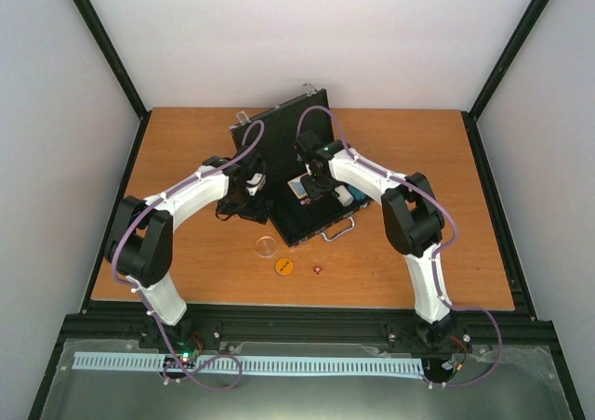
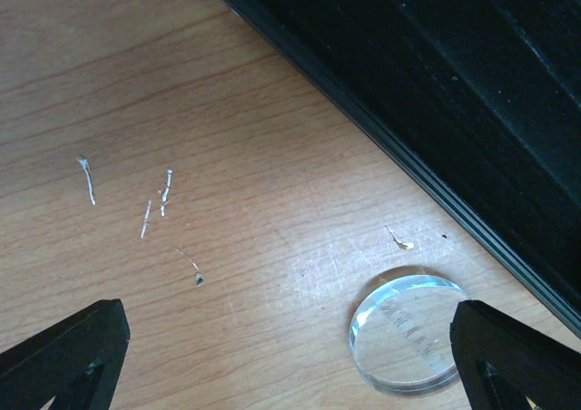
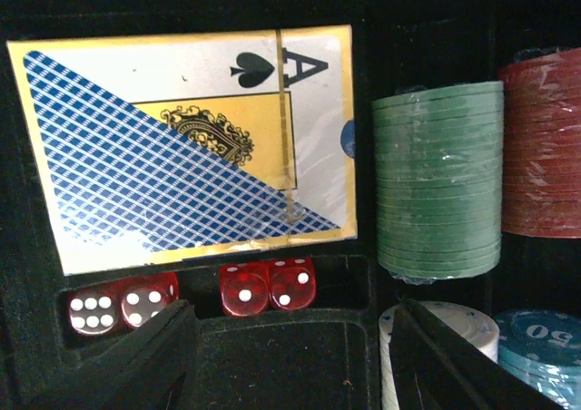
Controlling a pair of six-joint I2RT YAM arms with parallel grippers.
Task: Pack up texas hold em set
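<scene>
Robot arms packing a poker set into an open black case (image 1: pixel 284 141).
Left gripper (image 2: pixel 290 365) — jaws wide apart, empty — hovers beside the clear disc (image 2: pixel 408 337) on the table (image 2: pixel 227 111); next it probably must centre, lower, close. Right gripper (image 3: pixel 290 356), apart too, hangs over packed dice (image 3: pixel 263 287).

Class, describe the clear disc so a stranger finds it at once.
Find the open black case in the middle of the wooden table. On the bare wood before its near edge lie three small pieces; the clear disc is the leftmost, see-through, unlike the orange disc and red die.
</scene>
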